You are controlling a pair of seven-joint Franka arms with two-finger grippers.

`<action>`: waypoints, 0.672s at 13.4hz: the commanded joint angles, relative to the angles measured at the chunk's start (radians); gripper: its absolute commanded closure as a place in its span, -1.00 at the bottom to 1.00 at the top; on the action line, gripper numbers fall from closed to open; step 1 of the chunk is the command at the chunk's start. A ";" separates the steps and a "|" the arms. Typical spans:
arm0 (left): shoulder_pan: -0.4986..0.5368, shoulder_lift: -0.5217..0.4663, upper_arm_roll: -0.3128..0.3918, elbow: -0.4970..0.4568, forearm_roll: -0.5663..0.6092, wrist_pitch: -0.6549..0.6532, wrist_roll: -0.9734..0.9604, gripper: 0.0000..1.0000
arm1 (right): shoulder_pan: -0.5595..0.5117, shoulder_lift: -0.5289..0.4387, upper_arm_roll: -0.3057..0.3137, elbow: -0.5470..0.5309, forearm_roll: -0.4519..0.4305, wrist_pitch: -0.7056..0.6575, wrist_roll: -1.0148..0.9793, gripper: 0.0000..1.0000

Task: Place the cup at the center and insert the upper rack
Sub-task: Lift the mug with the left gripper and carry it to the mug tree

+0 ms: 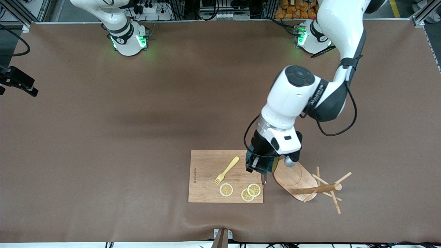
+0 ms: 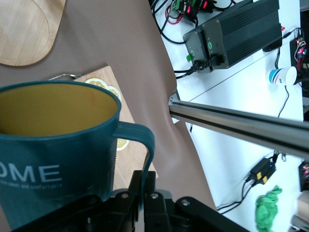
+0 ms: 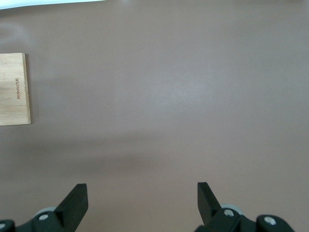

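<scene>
Front view: left arm reaches down from its base to the cutting board [image 1: 206, 175]. Left gripper [image 1: 256, 167] is clamped on the cup [image 1: 267, 166], which is held in the air over the board's edge toward the left arm's end, beside the upper rack [image 1: 311, 186]. The rack stands upright on the table [image 1: 103, 137], oval base next to the board, post and pegs rising above it. On the board: a yellow fork [image 1: 226, 170] and three lemon slices [image 1: 241, 191], the slices nearer the camera than the fork. Right arm waits at its base, gripper at the left edge of this frame.

Left wrist view: cup [image 2: 58, 145] fills the lower left of the frame, teal outside, mustard inside, white lettering on the wall. Left gripper [image 2: 142, 193] fingers pinch the cup's handle [image 2: 145, 145]. Under the cup: a corner of the board with lemon slices [image 2: 104, 84]. Rack base [image 2: 24, 29] also in shot.

Right wrist view: right gripper [image 3: 142, 203] fingers spread wide, nothing between them, over bare table [image 3: 183, 96]. One end of the cutting board [image 3: 13, 89] visible at the frame edge.
</scene>
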 commanded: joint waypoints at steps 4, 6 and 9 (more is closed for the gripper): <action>0.121 -0.005 -0.009 -0.017 -0.182 0.022 0.032 1.00 | 0.002 0.002 -0.004 0.017 0.016 -0.014 0.016 -1.00; 0.137 0.007 -0.009 -0.017 -0.257 0.023 0.043 1.00 | 0.002 0.002 -0.004 0.017 0.016 -0.014 0.014 -1.00; 0.169 0.012 -0.009 -0.020 -0.282 0.023 0.054 1.00 | 0.002 0.002 -0.004 0.015 0.016 -0.014 0.013 -1.00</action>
